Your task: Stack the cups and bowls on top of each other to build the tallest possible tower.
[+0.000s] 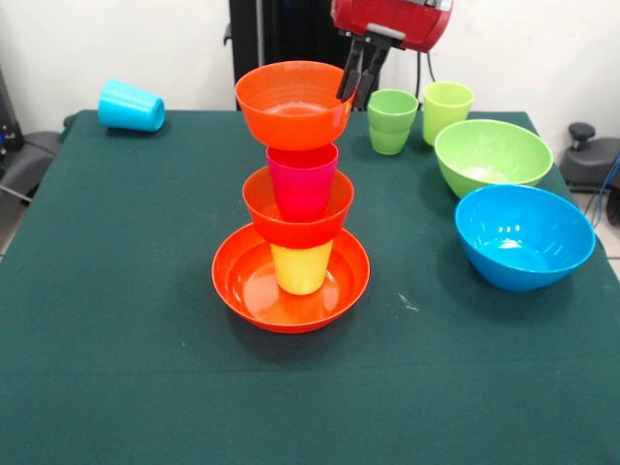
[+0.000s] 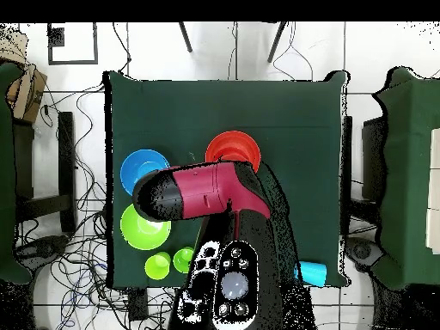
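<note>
The tower (image 1: 295, 208) stands in the middle of the green table (image 1: 116, 339). At the bottom is the wide orange bowl (image 1: 291, 281). A yellow cup (image 1: 301, 268) stands in it, upright. On that cup sits a small orange bowl (image 1: 297, 215), then a pink cup (image 1: 302, 179), also upright, and then the top orange bowl (image 1: 294, 102). So five things are stacked now. The gripper (image 1: 359, 76) hangs from the red arm (image 1: 392, 21) at the right side of the top bowl's rim. Its two black fingers (image 1: 350, 73) look close together at the rim, and I think they pinch it, but I cannot be sure. Some things are not on the tower yet. A sky blue cup (image 1: 130, 105) lies on its side at the far left corner. Two light green cups (image 1: 391, 121) stand stacked near the far right, and a yellow-green cup (image 1: 447, 108) stands just beside them. The lime green bowl (image 1: 492, 155) and the big blue bowl (image 1: 524, 235) sit on the right side, touching each other. I think the tower is about half done, and it could tip if bumped.
</note>
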### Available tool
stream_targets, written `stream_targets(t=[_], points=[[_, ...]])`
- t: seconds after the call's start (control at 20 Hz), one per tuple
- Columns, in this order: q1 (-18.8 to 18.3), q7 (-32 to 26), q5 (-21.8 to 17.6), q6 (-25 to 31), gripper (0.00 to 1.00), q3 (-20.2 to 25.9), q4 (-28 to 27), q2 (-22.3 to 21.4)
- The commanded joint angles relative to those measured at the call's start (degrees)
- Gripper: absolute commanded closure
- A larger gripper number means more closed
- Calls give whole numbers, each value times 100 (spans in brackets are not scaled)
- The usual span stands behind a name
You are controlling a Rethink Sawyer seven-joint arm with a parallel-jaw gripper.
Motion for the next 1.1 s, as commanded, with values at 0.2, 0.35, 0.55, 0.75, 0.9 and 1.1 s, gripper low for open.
stream_targets(t=[0.2,0.35,0.55,0.75,0.9,1.1], points=[[-77,440,62,-368,100,350,-216,247],[-70,472,60,-437,100,347,-216,283],[-69,475,63,-493,100,339,-179,295],[-64,465,68,-479,100,338,-256,367],[-58,471,68,-507,100,330,-234,368],[-57,447,62,-465,100,319,-265,372]])
